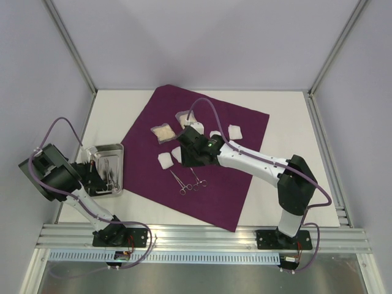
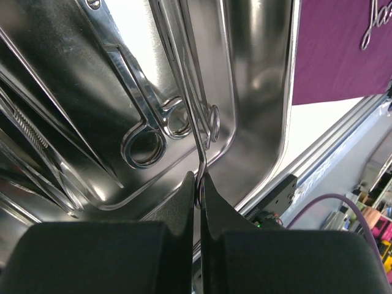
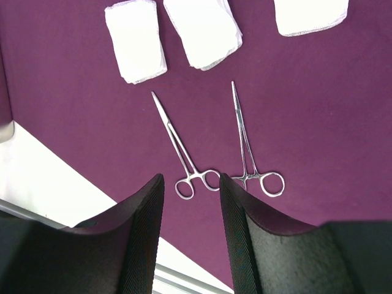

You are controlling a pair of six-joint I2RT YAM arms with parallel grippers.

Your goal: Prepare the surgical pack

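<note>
Only the left wrist view shows us the left jaws pressed together on a slim steel instrument [image 2: 196, 131] inside the mirror-bright tray [image 2: 263, 92]. The right jaws hang spread above two ring-handled forceps [image 3: 184, 147] on the surgical pack [image 3: 318, 122], a plum fabric sheet lying flat on the white surface [image 1: 288, 122].

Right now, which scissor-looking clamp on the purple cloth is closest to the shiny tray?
The left clamp; the other clamp lies farther from the tray.
</note>
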